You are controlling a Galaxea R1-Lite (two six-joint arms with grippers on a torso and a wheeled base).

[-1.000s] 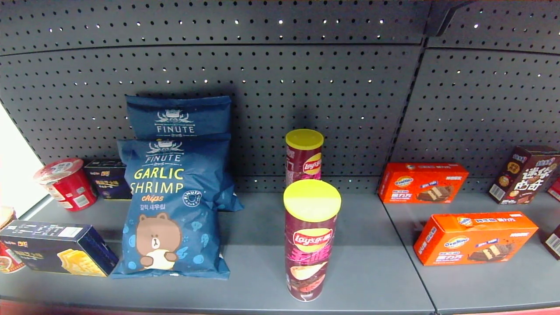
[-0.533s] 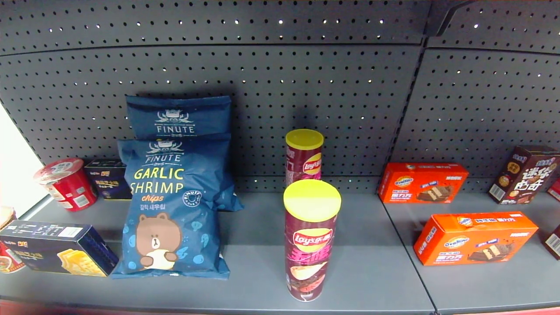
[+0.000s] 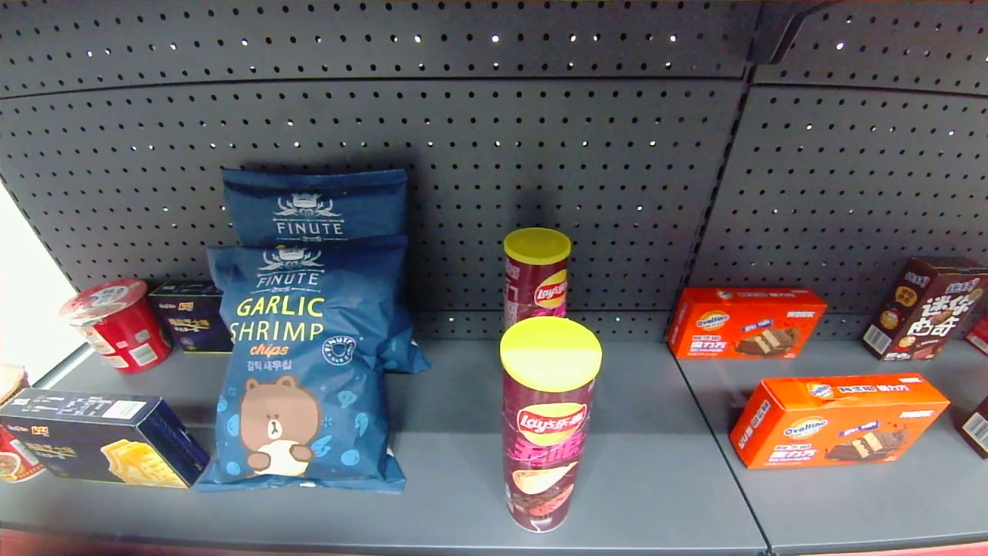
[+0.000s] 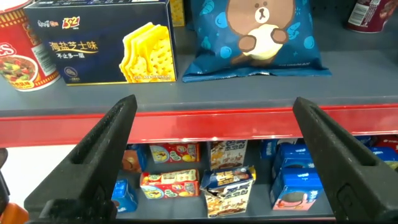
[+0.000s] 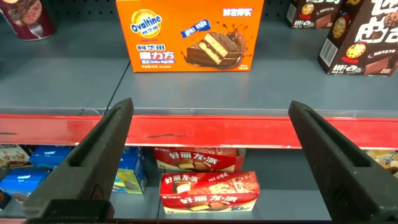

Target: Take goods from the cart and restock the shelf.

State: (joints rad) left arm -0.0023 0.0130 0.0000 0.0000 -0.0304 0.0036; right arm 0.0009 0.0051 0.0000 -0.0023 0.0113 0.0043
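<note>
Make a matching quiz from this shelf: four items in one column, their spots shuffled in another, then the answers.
1 front chip bag
2 front chip can
3 front orange box
4 red cup

A leftmost, toward the back
B centre, yellow lid
C rightmost of the four
D blue, bear print

Pairs: 1-D, 2-B, 3-C, 4-A

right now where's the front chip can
Head view, centre: the front chip can stands upright between the front blue bag and the near orange box.

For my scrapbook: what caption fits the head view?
Blue chip bags, two yellow-lidded cans and orange boxes on a grey shelf.
</note>
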